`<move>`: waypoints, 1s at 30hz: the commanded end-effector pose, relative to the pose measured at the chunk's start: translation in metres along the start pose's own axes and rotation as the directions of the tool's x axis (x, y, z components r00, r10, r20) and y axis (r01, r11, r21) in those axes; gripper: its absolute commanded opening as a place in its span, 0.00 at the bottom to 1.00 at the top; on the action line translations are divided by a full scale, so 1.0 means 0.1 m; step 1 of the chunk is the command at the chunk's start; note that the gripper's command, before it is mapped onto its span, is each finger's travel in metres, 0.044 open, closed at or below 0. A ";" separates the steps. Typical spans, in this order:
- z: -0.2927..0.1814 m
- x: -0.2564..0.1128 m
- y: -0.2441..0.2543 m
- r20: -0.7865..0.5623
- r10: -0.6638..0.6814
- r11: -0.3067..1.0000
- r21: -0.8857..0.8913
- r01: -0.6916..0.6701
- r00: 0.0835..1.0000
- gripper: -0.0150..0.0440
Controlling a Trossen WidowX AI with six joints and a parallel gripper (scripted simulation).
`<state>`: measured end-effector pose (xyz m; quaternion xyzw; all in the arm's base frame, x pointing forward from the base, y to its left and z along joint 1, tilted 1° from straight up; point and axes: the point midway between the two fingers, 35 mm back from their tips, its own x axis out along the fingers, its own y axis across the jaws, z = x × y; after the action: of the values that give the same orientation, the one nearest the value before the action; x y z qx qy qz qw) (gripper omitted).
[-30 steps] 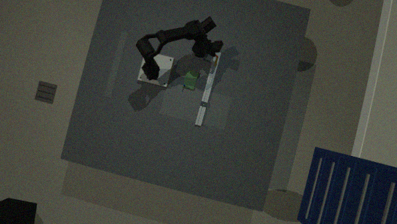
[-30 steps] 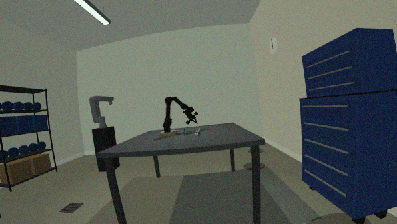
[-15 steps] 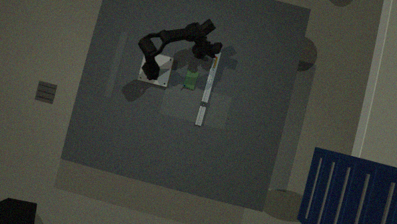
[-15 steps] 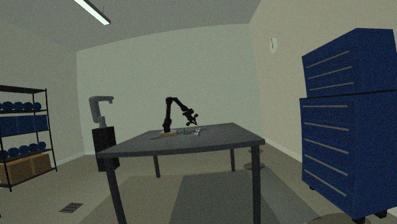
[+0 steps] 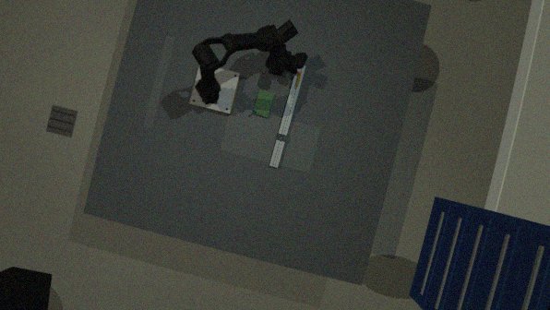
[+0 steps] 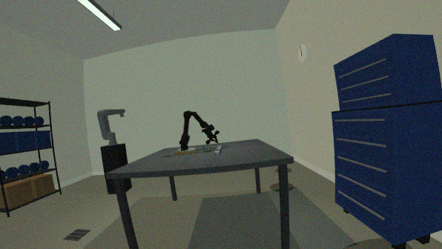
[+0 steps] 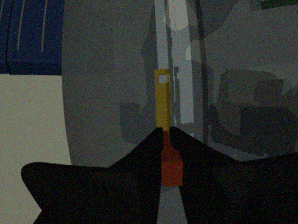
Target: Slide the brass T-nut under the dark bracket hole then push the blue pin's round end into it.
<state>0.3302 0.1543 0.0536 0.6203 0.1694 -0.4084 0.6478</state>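
Table [image 5: 185,175] [image 6: 208,160] carried the whole work, and on it stood the black arm [image 5: 245,41] [image 6: 187,127], bent toward the far end of the rail. Aluminum rail [image 5: 287,113] [image 6: 218,150] [image 7: 186,90] lay with the dark bracket [image 5: 281,137] well down its length. Green tray [image 5: 264,103] [image 6: 207,150] was beside the rail, on the side of the arm's base. Gripper [image 5: 302,66] [image 6: 217,138] [image 7: 165,132] was almost closed, its fingers pinching the orange handle [image 7: 172,167]. Brass T-nut [image 5: 298,79] [image 7: 162,100] reached out from this handle over the rail's end; whether it touched the slot, I could not tell. I judged that tipping it into the slot was the step in hand. Next move asked for lining up the nut, then lowering it flat under the lips, before any sliding.
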 end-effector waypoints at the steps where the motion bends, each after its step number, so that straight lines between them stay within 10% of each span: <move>1: 0.00 0.04 -0.03 0.003 0.000 1.000 -0.005 0.000 1.000 0.00; 30: -0.01 0.08 -0.06 0.003 -0.015 1.000 -0.009 0.015 1.000 0.00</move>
<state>0.3298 0.1528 0.0436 0.6171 0.1714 -0.4118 0.6483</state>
